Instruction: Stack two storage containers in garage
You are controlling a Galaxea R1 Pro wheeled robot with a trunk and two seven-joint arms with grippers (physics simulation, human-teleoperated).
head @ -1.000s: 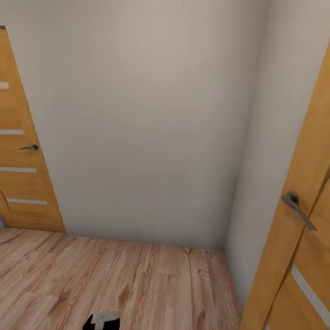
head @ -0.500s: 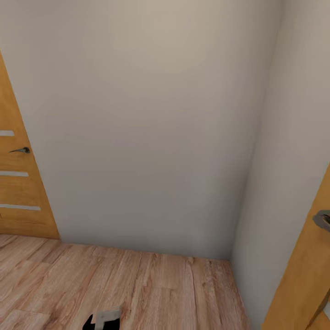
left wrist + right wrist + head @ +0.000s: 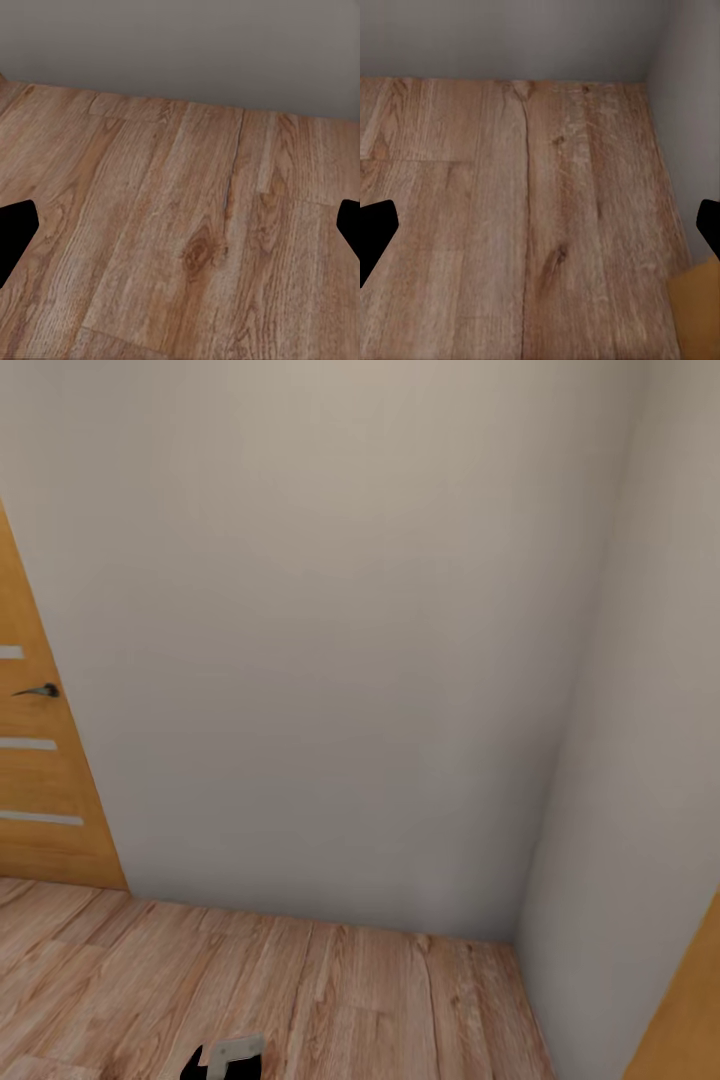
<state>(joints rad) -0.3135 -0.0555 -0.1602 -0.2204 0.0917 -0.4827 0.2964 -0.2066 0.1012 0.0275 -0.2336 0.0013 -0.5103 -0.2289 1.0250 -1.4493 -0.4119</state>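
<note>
Both grippers show their black fingertips at the edges of their wrist views: the left gripper point(image 3: 180, 236) has one dark tip at each side of its picture with a broad stretch of bare floor between them, so its jaws stand wide apart and hold nothing, and the right gripper point(image 3: 540, 236) looks the same, tips far apart with only planks between. Beneath both lies a light wood plank floor point(image 3: 330, 990), its grain and knots plain in the wrist views, running up to a plain grey-white wall point(image 3: 320, 640) that takes up most of the head view. At the far right this wall meets a second wall point(image 3: 630, 780) in a corner, which also appears in the right wrist view. On the left side of the head view stands an orange-wood door point(image 3: 35, 780) with pale frosted strips and a dark lever handle point(image 3: 36, 690). At the near right corner a sliver of another orange-wood panel point(image 3: 690, 1010) enters the view, and a patch of the same colour sits in the right wrist view. At the near edge of the head view a small black and pale grey part of the robot point(image 3: 230, 1058) pokes in. The two storage containers are not in any of these pictures; where they are, I cannot tell.
</note>
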